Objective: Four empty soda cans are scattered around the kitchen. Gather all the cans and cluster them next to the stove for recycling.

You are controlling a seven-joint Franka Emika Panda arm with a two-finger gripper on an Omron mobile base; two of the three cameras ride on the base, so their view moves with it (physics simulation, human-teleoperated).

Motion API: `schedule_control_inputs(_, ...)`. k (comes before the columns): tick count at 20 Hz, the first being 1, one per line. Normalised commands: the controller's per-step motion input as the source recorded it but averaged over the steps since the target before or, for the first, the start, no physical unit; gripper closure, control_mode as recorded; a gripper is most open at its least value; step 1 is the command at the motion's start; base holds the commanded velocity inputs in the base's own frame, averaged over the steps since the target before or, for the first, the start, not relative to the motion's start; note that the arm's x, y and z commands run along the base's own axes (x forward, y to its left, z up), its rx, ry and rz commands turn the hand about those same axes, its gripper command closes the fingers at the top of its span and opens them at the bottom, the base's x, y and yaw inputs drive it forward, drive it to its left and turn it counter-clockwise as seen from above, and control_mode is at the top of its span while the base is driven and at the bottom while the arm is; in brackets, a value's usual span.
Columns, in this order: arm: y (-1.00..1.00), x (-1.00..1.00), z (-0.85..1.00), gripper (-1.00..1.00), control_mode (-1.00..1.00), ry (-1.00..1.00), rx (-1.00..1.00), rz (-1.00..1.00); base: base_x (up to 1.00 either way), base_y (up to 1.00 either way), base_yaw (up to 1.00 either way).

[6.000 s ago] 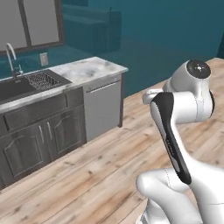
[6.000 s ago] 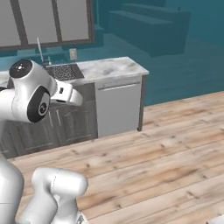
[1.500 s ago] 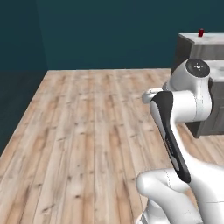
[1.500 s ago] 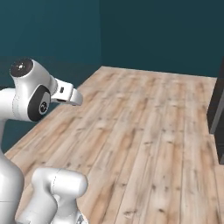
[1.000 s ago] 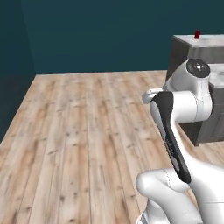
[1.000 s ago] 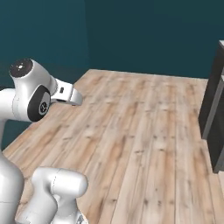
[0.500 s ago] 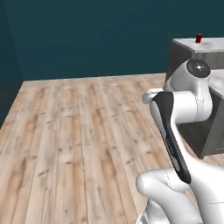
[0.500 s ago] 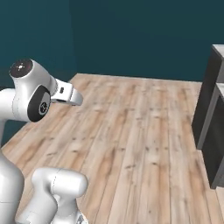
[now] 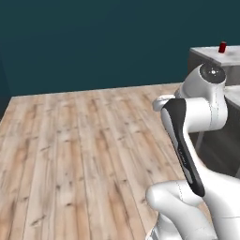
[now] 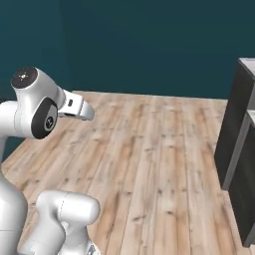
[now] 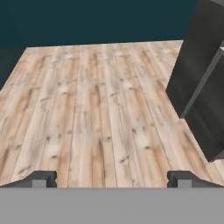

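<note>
The hand [image 11: 112, 179] hangs open and empty above the wood floor [image 11: 96, 113]; 1 red can [image 9: 222, 47] tops a far counter [image 9: 206, 54].

Plank wood floor [image 9: 84, 140], dark teal wall [image 9: 93, 42], dark cabinet block [image 10: 239, 149] at the right.

Flat, even, shadowless rendered light

One red soda can [image 9: 222, 47] visible: upright on a pale counter top [image 9: 229, 57], at roughly 2 o'clock in the left base view, far off. Too small to make out its top.
</note>
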Motion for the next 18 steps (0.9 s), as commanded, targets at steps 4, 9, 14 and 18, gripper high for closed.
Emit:
schedule_control_inputs(4, 0.0, 0.0, 0.0, -1.0, 1.0, 0.0, 0.0, 0.0, 1.0, 0.32, -0.08)
schedule_control_inputs(9, 0.0, 0.0, 0.0, -1.0, 1.0, 0.0, 0.0, 0.0, 1.0, 0.34, -0.11)
schedule_control_inputs(14, 0.0, 0.0, 0.0, -1.0, 1.0, 0.0, 0.0, 0.0, 1.0, 0.35, -0.13)
schedule_control_inputs(18, 0.0, 0.0, 0.0, -1.0, 1.0, 0.0, 0.0, 0.0, 0.99, 0.25, -0.15)
